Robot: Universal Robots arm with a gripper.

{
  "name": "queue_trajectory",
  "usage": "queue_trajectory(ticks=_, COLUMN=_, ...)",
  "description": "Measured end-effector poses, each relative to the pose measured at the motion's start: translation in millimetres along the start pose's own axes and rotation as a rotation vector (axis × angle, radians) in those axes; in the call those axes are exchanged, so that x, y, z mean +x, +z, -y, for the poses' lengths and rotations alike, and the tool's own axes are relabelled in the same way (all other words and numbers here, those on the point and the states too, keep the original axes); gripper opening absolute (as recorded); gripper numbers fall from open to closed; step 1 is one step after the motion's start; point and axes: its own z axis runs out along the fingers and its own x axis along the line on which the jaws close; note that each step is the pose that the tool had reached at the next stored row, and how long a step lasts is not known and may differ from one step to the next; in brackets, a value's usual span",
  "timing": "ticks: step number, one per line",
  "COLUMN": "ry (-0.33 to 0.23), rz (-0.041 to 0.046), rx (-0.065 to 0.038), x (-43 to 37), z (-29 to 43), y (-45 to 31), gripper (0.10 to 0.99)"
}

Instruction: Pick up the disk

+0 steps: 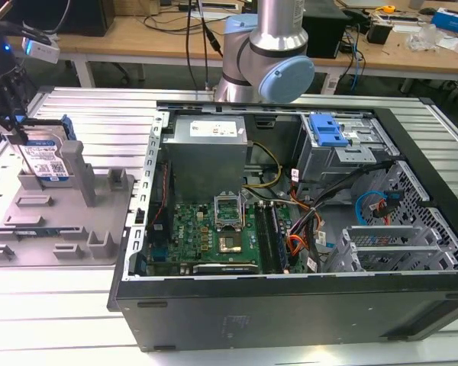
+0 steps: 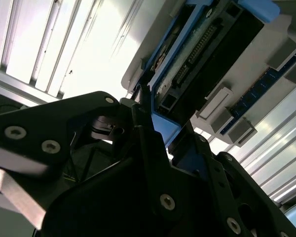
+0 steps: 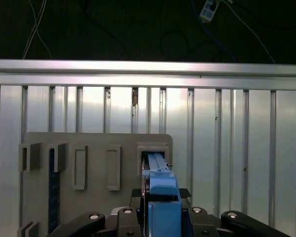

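Silver disk (image 1: 46,162) stands on edge in a grey rack (image 1: 99,221) slot, at the exterior view's left | end effector (image 1: 11,114) clamped on its top edge, blue rails | upright slot likely leaves that edge graspable.

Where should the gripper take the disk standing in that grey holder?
By its top edge, coming from above: the disk stands upright in the grey holder, lower part boxed in, flat faces free. The gripper already straddles that edge.
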Motion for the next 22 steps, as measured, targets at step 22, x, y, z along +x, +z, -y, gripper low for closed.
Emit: queue_trajectory(ticks=22, ry=0.000, rz=0.0028, rx=0.000, x=1.8, z=-1.1, y=-45.3, gripper=0.369)
